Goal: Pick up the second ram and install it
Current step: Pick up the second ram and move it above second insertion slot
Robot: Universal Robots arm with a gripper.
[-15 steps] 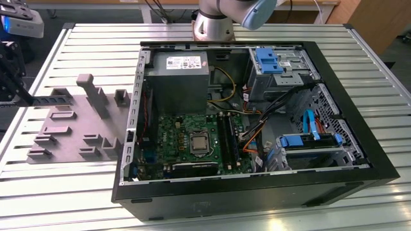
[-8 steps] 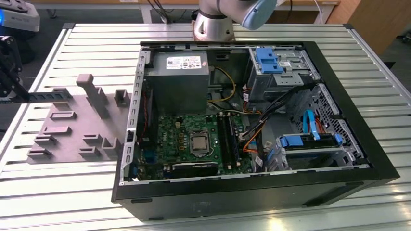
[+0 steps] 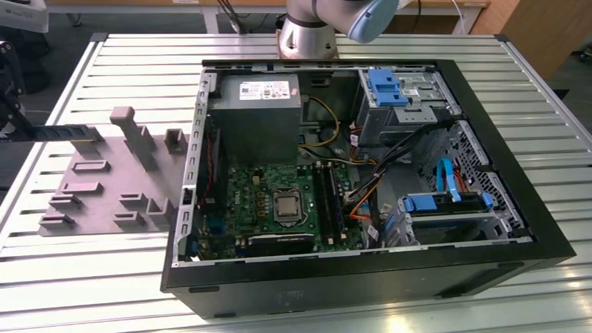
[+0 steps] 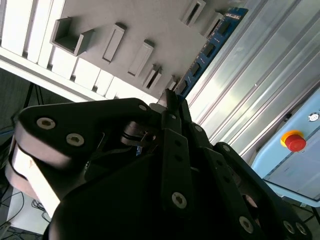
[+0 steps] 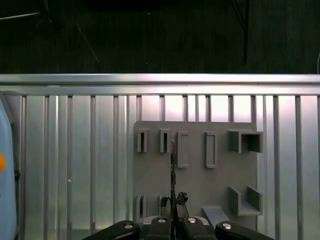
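Note:
The second ram [image 3: 63, 132] is a thin dark blue stick held level above the far end of the grey fixture plate [image 3: 111, 198], at the exterior view's left. My gripper [image 3: 13, 125] is shut on one end of it at the picture's left edge. In the second wrist view the ram [image 4: 212, 42] sticks out from between the black fingers [image 4: 175, 145] of the gripper [image 4: 171, 100], over the plate [image 4: 165, 30]. The first wrist view shows the ram [image 5: 173, 162] edge-on as a thin line above the plate [image 5: 195, 180], with the gripper [image 5: 175, 201] closed around it.
An open computer case [image 3: 370, 277] lies on the slatted metal table [image 3: 129, 62], to the exterior view's right of the plate. Its green motherboard [image 3: 245, 187] carries long black memory slots [image 3: 329, 198]. Grey blocks [image 3: 123, 121] rise from the plate. The arm's base [image 3: 310, 31] stands behind the case.

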